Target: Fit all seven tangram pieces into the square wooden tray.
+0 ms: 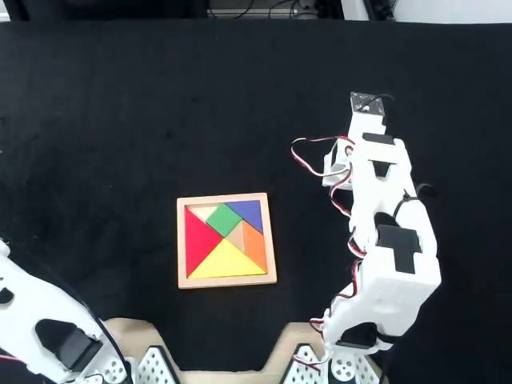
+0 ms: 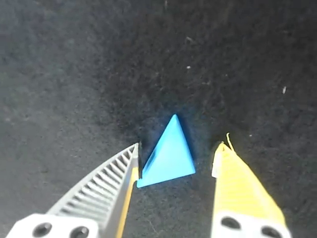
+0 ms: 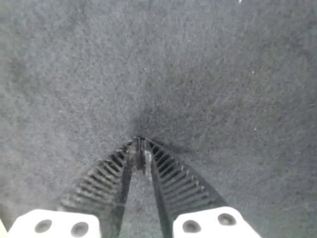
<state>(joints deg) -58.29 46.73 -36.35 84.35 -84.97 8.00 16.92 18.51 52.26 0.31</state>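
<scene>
Straddles the blue triangle (image 2: 169, 156) with the left tool (image 2: 179, 147), spread wide and gripping nothing, seemingly to pinch the piece flat off the counter (image 2: 74, 64). Parks the right tool (image 3: 141, 142) pinched closed and empty over bare counter, likely just out of the way. Shows six pieces (image 1: 200, 237) seated in the square wooden tray (image 1: 227, 282), with one pale gap (image 1: 200, 213) left for the seventh.

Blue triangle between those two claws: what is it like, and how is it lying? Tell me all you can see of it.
The blue triangle is a small, flat, bright blue piece with a smooth, painted-looking top and crisp corners. It lies flat on the black cloth, between the open fingers of the left gripper. The tip of the grey finger sits right at one edge, near a corner; whether it touches cannot be told. The yellow finger stands clear of the piece. Nothing lies on it.
</scene>
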